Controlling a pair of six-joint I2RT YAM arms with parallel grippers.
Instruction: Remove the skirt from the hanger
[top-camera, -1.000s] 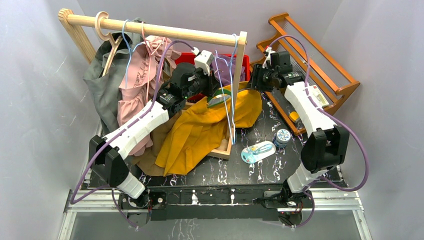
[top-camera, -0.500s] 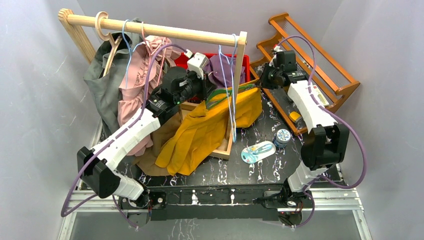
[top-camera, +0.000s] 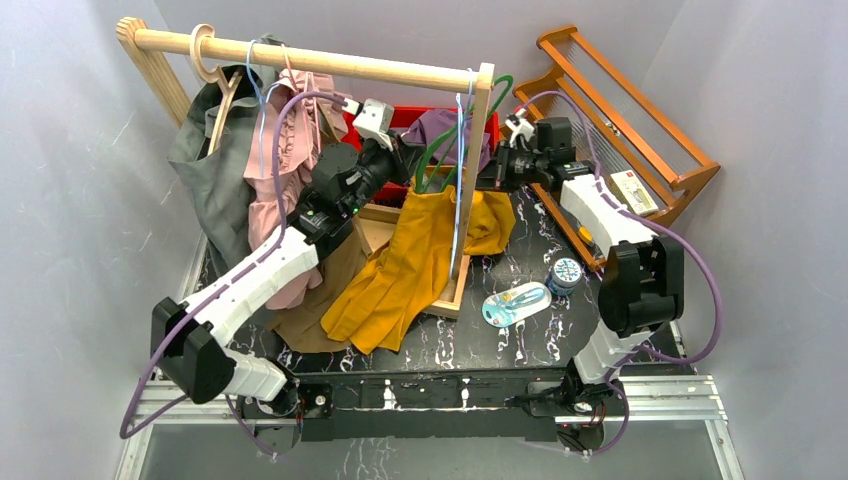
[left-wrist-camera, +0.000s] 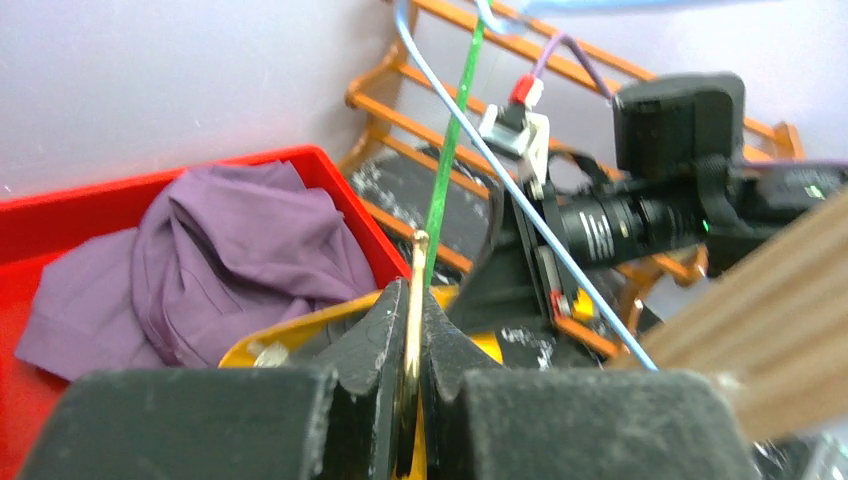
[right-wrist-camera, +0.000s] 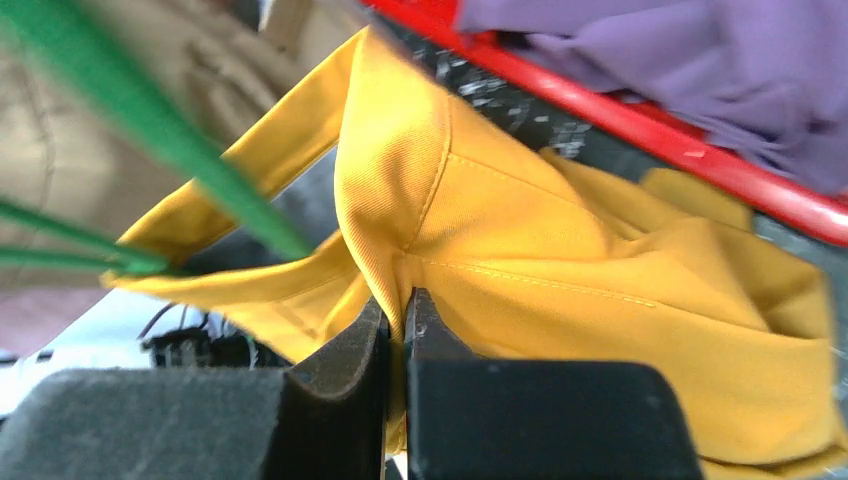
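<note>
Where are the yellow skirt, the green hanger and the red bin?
yellow skirt (right-wrist-camera: 560, 330), right wrist view, fabric panel
green hanger (left-wrist-camera: 453, 160), left wrist view, wire stem
red bin (left-wrist-camera: 100, 205), left wrist view, back wall

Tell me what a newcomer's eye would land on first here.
The mustard-yellow skirt dangles mid-table from a green hanger. Both arms meet at it: the left gripper clamps the hanger's metal hook, and the right gripper pinches a fold of skirt. Behind runs a wooden rail with grey and pink garments at its left end.

One yellow skirt (top-camera: 415, 250), one green hanger (right-wrist-camera: 170, 140), one red bin (left-wrist-camera: 100, 205).
</note>
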